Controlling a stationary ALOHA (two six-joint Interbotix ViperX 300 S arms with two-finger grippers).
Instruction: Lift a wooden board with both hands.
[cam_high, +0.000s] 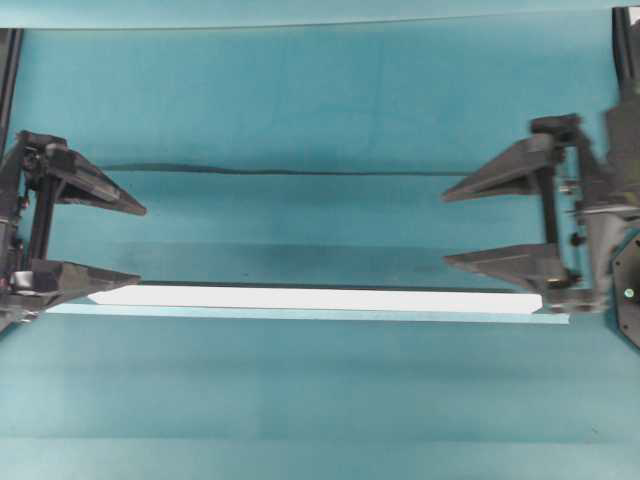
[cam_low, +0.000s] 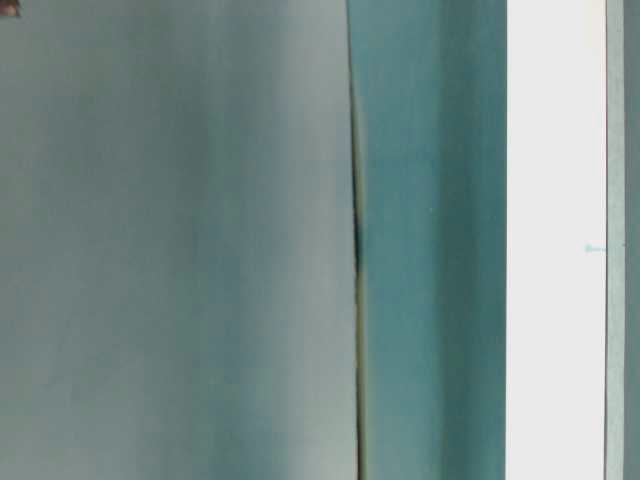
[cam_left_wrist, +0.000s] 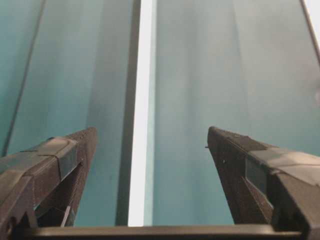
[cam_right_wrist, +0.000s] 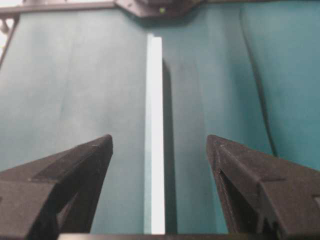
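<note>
The wooden board (cam_high: 315, 298) is a long white plank lying across the teal table, with a dark shadow along its far edge. My left gripper (cam_high: 141, 243) stands open at its left end. In the left wrist view the board (cam_left_wrist: 141, 100) runs between the fingers, nearer the left one, and the left gripper (cam_left_wrist: 151, 132) touches nothing. My right gripper (cam_high: 444, 229) stands open at the right end. In the right wrist view the board (cam_right_wrist: 155, 125) passes between the spread fingers of the right gripper (cam_right_wrist: 159, 137), untouched. A white band (cam_low: 555, 240) fills the right of the table-level view.
A pale teal tape strip (cam_high: 300, 313) lies along the board's near edge. A dark fold line (cam_high: 280, 171) crosses the teal cloth behind the grippers. The opposite arm's base (cam_right_wrist: 160, 7) shows at the top of the right wrist view.
</note>
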